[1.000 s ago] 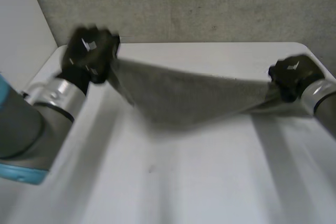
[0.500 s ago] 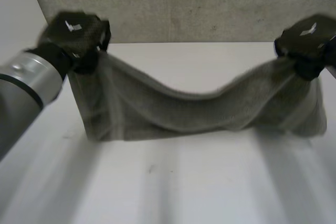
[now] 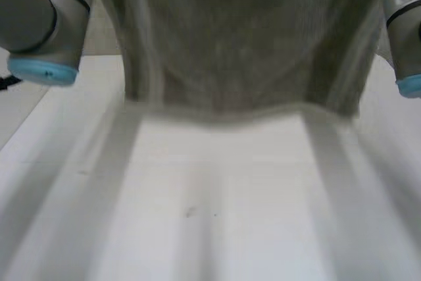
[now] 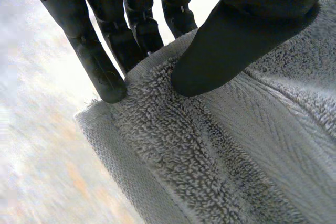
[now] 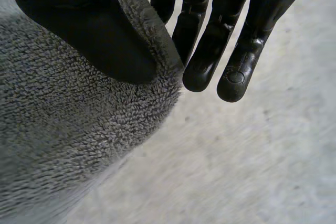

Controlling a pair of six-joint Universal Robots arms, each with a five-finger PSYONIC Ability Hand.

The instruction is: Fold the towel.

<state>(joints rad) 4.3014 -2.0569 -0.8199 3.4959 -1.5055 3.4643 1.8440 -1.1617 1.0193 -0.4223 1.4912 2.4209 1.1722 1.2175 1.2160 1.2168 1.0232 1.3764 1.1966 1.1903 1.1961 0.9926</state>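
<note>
**A:** Where is the towel (image 3: 230, 51)?

**B:** Hanging in the air over the white bench (image 3: 217, 215), spread wide between the two arms; its lower hem looks clear of the surface.

**A:** And the holds?

**B:** The left hand (image 4: 241, 30) pinches an upper corner, thumb pressed into the pile, straight fingers (image 4: 100, 51) behind; the right hand (image 5: 89, 30) pinches the opposite upper end the same way, thumb over, fingers behind.

**A:** How will it handle?

**B:** Soft, limp, thick terry, I judge; light, grippy rather than slick; it will drape and swing, so the corners are the places to hold.
</note>
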